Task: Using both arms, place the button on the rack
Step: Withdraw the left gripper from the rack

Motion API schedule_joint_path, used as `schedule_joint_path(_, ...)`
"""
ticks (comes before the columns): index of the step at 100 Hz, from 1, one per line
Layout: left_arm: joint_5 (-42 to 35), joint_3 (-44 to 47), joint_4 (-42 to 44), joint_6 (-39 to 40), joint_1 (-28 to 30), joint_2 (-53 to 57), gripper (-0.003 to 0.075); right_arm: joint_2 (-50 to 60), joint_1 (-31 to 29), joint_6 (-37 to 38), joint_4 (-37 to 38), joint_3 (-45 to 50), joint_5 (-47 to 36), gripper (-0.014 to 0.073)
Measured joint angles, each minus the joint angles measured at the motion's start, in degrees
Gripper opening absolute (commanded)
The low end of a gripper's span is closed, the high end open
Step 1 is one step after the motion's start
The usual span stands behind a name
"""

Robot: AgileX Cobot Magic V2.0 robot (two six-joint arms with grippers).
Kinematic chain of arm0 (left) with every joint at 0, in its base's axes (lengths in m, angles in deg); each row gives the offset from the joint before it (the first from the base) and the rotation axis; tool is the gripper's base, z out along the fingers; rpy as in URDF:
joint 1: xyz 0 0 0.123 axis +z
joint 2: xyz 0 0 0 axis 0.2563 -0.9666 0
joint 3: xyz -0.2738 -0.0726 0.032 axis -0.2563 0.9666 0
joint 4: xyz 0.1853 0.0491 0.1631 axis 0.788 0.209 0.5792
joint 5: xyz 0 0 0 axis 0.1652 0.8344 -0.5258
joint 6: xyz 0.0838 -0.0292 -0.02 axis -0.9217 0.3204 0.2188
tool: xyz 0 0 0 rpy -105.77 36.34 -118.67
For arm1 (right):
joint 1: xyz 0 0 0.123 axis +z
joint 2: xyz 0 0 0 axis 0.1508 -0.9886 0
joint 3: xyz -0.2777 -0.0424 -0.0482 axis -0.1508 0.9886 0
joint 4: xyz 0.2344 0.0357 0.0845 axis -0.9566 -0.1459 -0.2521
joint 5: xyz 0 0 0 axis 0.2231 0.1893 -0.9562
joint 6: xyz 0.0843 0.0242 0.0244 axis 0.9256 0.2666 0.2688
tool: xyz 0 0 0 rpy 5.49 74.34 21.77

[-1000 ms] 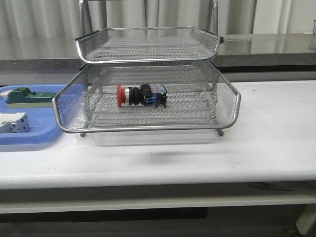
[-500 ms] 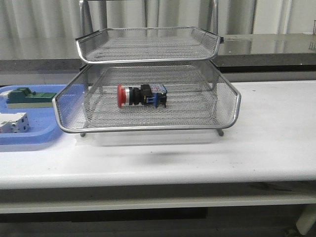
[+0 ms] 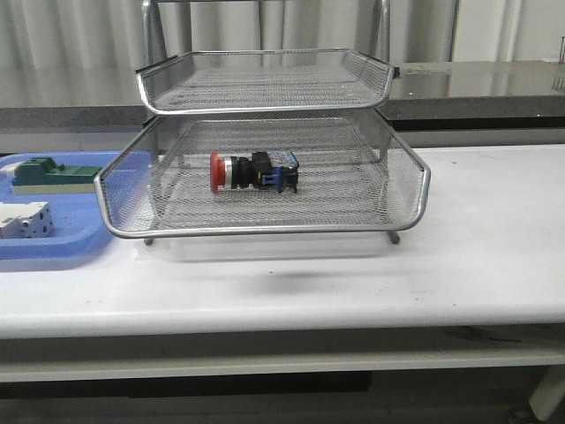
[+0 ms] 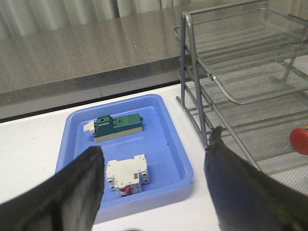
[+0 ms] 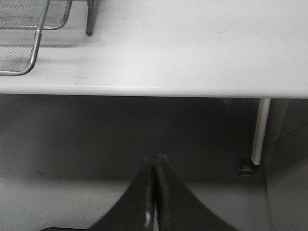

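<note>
The button [image 3: 254,170] lies on its side inside the rack [image 3: 265,231], on the lower of the two mesh trays that show, with its red head to the left. Neither arm appears in the front view. In the left wrist view my left gripper [image 4: 156,144] hangs open and empty above the blue tray's near edge. There the rack [image 4: 231,72] stands beside it, and the button's red head [image 4: 301,140] peeks in at the frame edge. My right gripper [image 5: 155,158] is shut on nothing, above table height in front of the table's front edge.
A blue plastic tray [image 3: 62,247] left of the rack holds a green block [image 3: 48,173] and a white blocky switch [image 3: 22,219]. The same tray [image 4: 168,144], green block [image 4: 118,126] and white switch [image 4: 126,174] show below my left gripper. A table leg [image 5: 260,130] stands nearby.
</note>
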Motion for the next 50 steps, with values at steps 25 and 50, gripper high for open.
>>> schedule_joint_path(25, -0.35, 7.16, -0.85, 0.00, 0.00, 14.81, 0.0442, 0.00, 0.00, 0.00, 0.00, 0.00, 0.00, -0.0066)
schedule_joint_path(50, -0.46, 10.18, -1.00, 0.00, 0.00, 21.87, 0.0442, 0.00, 0.00, 0.00, 0.00, 0.00, 0.00, -0.0066)
